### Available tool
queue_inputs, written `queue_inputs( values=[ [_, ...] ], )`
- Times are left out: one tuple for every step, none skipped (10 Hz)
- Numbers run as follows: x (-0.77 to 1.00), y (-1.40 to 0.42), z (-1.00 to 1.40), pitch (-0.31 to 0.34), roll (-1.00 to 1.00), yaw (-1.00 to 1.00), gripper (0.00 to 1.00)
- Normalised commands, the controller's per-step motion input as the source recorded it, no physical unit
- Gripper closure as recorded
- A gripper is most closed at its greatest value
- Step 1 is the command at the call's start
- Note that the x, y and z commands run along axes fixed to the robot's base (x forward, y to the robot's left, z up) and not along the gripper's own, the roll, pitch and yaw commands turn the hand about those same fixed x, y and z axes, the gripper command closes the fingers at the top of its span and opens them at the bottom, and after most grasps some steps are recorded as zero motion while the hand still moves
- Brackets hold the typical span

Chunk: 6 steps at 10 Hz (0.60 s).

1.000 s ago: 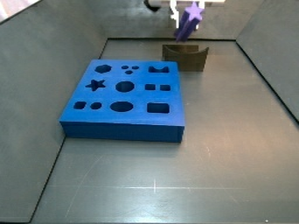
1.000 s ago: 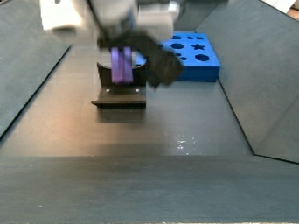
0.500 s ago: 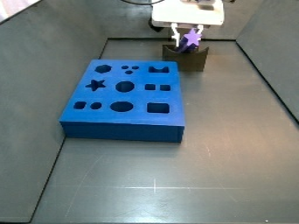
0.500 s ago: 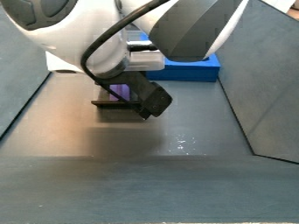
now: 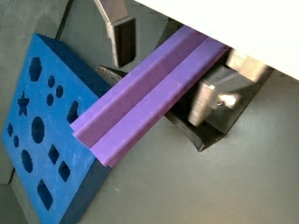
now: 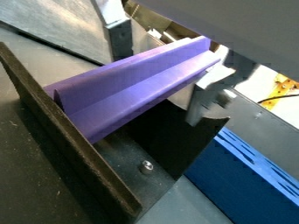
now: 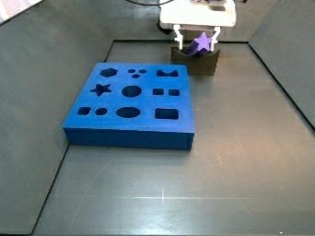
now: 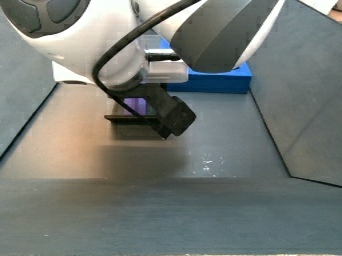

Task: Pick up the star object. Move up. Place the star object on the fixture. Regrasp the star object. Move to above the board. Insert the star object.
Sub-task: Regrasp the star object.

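The purple star object [image 7: 201,41] lies slanted in the notch of the dark brown fixture [image 7: 197,62] at the back of the floor, its star-shaped end showing in a side view. My gripper [image 7: 201,35] hangs right above it, one finger on each side with a narrow gap, open. Both wrist views show the long prism [image 5: 146,98] [image 6: 128,83] running between the fingers [image 5: 121,39] [image 6: 121,33], resting on the fixture [image 5: 205,136] [image 6: 82,162]. The blue board [image 7: 129,103] lies in front of and to the left of the fixture.
Grey walls enclose the floor on every side. In a side view the white arm [image 8: 120,40] blocks most of the scene; a bit of purple [image 8: 138,103], the fixture's base [image 8: 131,121] and the board [image 8: 221,78] peek out around it.
Earlier the star object hung upright above the fixture; now it lies slanted in the notch with the gripper's hand lowered over it. The gripper has been opening in the last half second.
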Motion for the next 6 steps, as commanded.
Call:
queue_inputs(
  values=[
    [0.0,0.0,1.0,0.026,0.0,-0.03,0.0],
    [0.0,0.0,1.0,0.026,0.01,-0.03,0.0],
    [-0.02,0.01,1.0,0.031,0.02,-0.01,0.0],
    [-0.03,0.0,1.0,0.033,0.04,-0.01,0.0],
    [-0.04,0.0,1.0,0.037,0.05,0.0,0.0],
    [-0.04,0.01,0.86,0.04,0.05,-0.01,0.0]
  ],
)
